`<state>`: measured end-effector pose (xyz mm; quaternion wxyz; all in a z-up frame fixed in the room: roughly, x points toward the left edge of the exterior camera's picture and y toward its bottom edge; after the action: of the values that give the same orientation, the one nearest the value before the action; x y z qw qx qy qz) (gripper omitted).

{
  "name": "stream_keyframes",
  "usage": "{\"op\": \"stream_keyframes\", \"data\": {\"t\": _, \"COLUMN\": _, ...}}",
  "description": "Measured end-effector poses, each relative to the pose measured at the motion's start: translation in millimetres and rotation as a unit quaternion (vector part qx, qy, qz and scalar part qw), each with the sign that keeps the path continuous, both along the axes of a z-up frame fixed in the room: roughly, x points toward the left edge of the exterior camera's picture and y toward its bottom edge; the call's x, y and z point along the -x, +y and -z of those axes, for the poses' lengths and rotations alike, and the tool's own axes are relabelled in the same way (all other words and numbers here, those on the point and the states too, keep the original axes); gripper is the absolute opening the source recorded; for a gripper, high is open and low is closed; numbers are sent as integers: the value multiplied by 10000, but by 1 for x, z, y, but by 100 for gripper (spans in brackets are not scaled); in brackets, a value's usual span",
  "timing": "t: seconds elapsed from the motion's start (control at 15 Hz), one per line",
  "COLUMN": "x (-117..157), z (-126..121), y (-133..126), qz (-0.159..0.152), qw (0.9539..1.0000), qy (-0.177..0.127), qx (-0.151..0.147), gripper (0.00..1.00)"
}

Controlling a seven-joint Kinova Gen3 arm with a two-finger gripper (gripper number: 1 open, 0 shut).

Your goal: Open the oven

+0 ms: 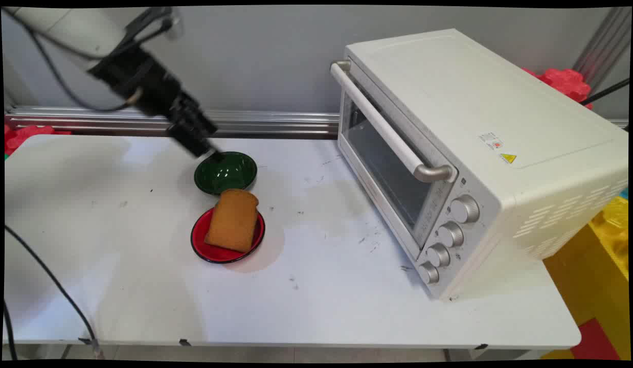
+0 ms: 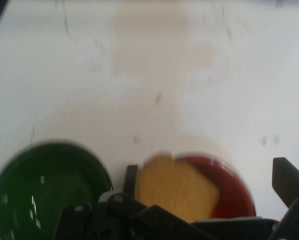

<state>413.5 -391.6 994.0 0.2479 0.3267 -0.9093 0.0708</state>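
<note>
Toast [image 1: 232, 220] lies on red plate [image 1: 204, 249]; behind, open-fingered gripper [image 1: 210, 152] hovers at green bowl [image 1: 229, 175] rim, beside oven [image 1: 480, 153].

White rounded arm link [image 1: 66, 28], matte black boxy wrist, black two-finger pincer [image 1: 210, 152] with jointed linkage; thin black cables [image 1: 55, 76] looped alongside.

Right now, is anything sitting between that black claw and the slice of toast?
The green bowl is. The gripper hangs at the green bowl's far rim, and the toast lies uncovered on the red plate just beside that bowl.
</note>
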Motion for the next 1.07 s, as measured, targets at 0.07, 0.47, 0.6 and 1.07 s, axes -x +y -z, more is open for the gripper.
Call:
{"op": "stream_keyframes", "data": {"t": 0.07, "x": 5, "z": -5, "y": -4, "qz": -16, "qw": 10000, "qy": 72, "qx": 48, "gripper": 100}}
{"op": "stream_keyframes", "data": {"t": 0.47, "x": 53, "z": -45, "y": -39, "qz": -107, "qw": 9956, "qy": 753, "qx": 548, "gripper": 100}}
{"op": "stream_keyframes", "data": {"t": 0.6, "x": 63, "z": -53, "y": -46, "qz": -123, "qw": 9939, "qy": 883, "qx": 656, "gripper": 100}}
{"op": "stream_keyframes", "data": {"t": 1.07, "x": 84, "z": -65, "y": -57, "qz": -148, "qw": 9915, "qy": 1070, "qx": 731, "gripper": 100}}
